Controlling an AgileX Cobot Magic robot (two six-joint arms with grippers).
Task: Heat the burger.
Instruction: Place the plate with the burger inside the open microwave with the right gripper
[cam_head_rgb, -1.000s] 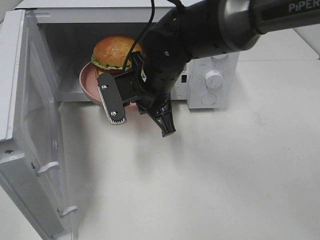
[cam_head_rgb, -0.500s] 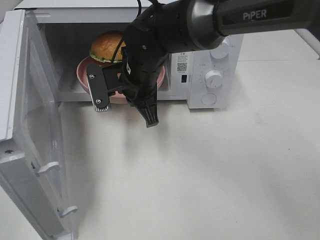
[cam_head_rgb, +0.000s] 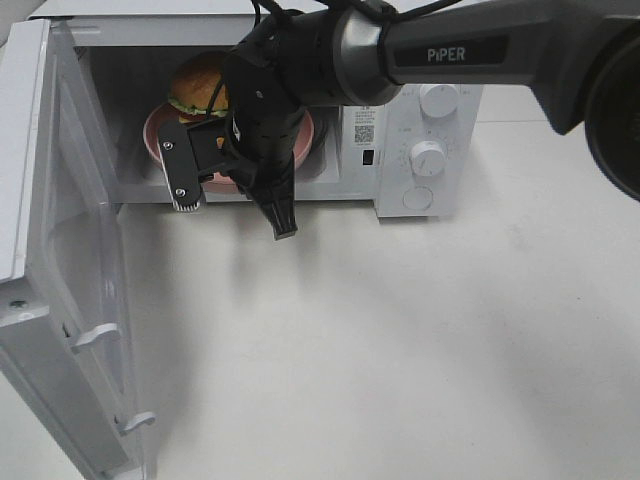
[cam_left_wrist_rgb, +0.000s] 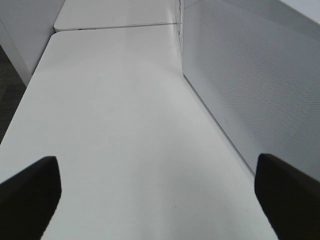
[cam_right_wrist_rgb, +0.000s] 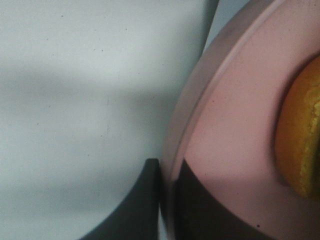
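Plate (cam_head_rgb: 150, 128) and burger (cam_head_rgb: 195, 85) now sit deeper in the microwave (cam_head_rgb: 430, 120), upper left, right claw (cam_right_wrist_rgb: 169, 174) pinching the rim. Loading; next, lower and release. Left claw (cam_left_wrist_rgb: 160, 200) wide, empty.

right arm (cam_head_rgb: 450, 50) reaches way across to the left, wrist bent down; right gripper (cam_right_wrist_rgb: 167, 200) jaws pinched tight on the pink plate (cam_right_wrist_rgb: 225, 125) rim; left gripper (cam_left_wrist_rgb: 157, 192) jaws spread wide, holding nothing
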